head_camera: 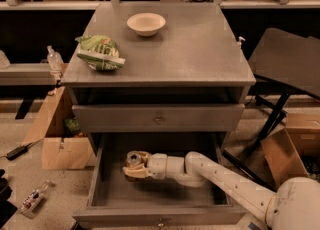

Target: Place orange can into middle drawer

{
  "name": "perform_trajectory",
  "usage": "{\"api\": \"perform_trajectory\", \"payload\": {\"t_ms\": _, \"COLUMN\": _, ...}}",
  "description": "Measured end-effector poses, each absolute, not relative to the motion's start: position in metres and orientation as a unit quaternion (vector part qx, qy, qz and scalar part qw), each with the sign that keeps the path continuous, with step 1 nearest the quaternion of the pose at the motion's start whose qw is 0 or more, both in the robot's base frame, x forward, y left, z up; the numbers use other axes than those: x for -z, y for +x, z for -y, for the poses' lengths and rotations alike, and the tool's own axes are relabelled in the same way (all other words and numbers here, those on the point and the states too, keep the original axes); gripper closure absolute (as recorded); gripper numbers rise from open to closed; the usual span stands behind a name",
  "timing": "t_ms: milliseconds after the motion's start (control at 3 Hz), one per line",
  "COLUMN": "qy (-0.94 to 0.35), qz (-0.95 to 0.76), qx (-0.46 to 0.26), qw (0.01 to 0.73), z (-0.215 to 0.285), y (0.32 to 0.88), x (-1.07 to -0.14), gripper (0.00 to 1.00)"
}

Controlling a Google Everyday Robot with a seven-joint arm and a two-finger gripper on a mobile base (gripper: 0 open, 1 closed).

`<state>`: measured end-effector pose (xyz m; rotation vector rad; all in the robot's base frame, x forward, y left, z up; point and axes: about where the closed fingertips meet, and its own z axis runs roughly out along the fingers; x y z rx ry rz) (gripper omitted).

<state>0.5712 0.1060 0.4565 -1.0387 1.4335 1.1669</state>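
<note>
The middle drawer (107, 194) is pulled open below the shut upper knobbed drawer (159, 119). My gripper (133, 166) reaches down into it from the right, on a white arm. Its tan fingers are opening at the orange can (134, 159), which stands upright inside the drawer near its left back part. Only the can's silver top and a little of its side show; the fingers hide its lower part, so I cannot tell whether it rests on the drawer floor.
A white bowl (146, 23) and a green chip bag (99, 52) lie on the cabinet top. Cardboard boxes stand on the floor at left (55, 144) and right (287, 156). A dark chair (287, 64) stands right of the cabinet.
</note>
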Motion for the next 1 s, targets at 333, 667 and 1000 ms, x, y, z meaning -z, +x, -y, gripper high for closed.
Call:
{"api": "perform_trajectory", "payload": {"t_ms": 333, "qy": -0.428, "qz": -0.589, "qx": -0.482, "qw": 0.488, "z": -0.1083, "y": 0.5704, "x": -0.4569, "gripper": 0.11}}
{"api": "perform_trajectory", "payload": {"t_ms": 667, "qy": -0.428, "qz": -0.588, "qx": -0.483, "qw": 0.488, "z": -0.11, "y": 0.5698, "x": -0.4572, "gripper": 0.0}}
{"api": "perform_trajectory", "payload": {"t_ms": 1000, "qy": -0.428, "qz": -0.588, "qx": -0.483, "qw": 0.488, "z": -0.11, "y": 0.5698, "x": -0.4572, "gripper": 0.0}}
